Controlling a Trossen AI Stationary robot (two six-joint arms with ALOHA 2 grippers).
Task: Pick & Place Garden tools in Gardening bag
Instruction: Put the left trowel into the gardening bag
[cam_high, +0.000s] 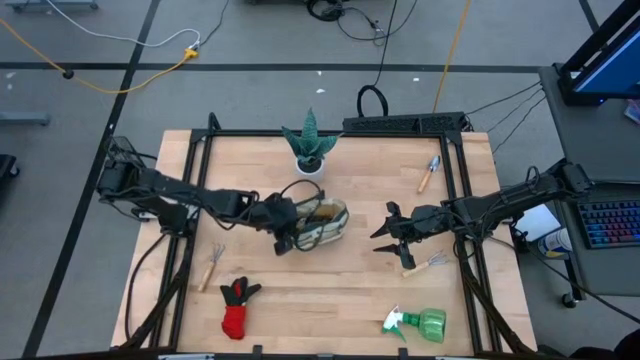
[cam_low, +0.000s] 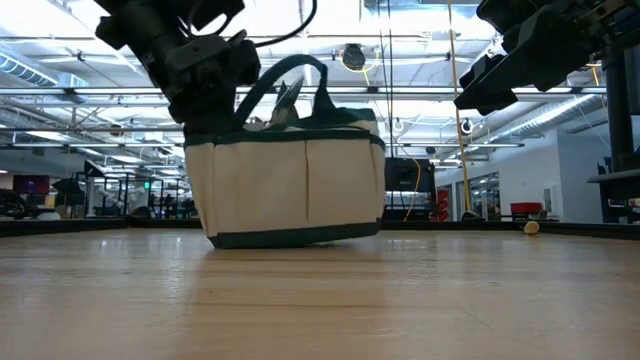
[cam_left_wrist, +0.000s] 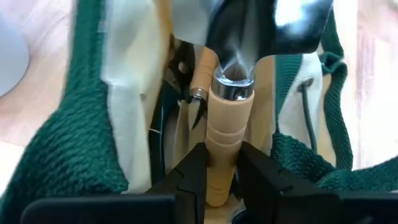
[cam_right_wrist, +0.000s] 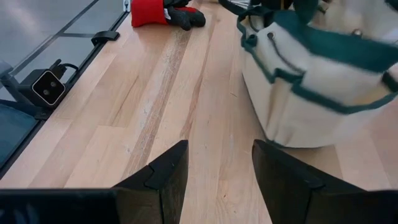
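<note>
The gardening bag (cam_high: 325, 222), beige with green trim, stands mid-table, also seen in the low view (cam_low: 295, 185). My left gripper (cam_high: 288, 238) is at the bag's left rim, shut on a trowel (cam_left_wrist: 229, 118) with a wooden handle and a shiny blade. Another wooden-handled tool (cam_left_wrist: 200, 74) sits inside the bag. My right gripper (cam_high: 385, 235) hangs open to the right of the bag, with nothing between its fingers (cam_right_wrist: 219, 149). On the table lie a rake (cam_high: 212, 265), a red-black glove (cam_high: 237, 305), a green spray bottle (cam_high: 420, 323), a fork (cam_high: 425, 264) and a small trowel (cam_high: 430, 172). My left gripper pinches the trowel's wooden handle near its free end (cam_left_wrist: 219, 163) between its two fingers. The fingers come slanting down from the table's left and lie along the handle. The trowel points on ahead of them, and its blade (cam_left_wrist: 267, 25) is at the bag's open mouth, clear of the table.
A spiky plant in a white pot (cam_high: 310, 148) stands just behind the bag. A black frame rail (cam_high: 330, 133) runs around the tabletop. Bare wood lies in front of the bag, between the glove and the spray bottle.
</note>
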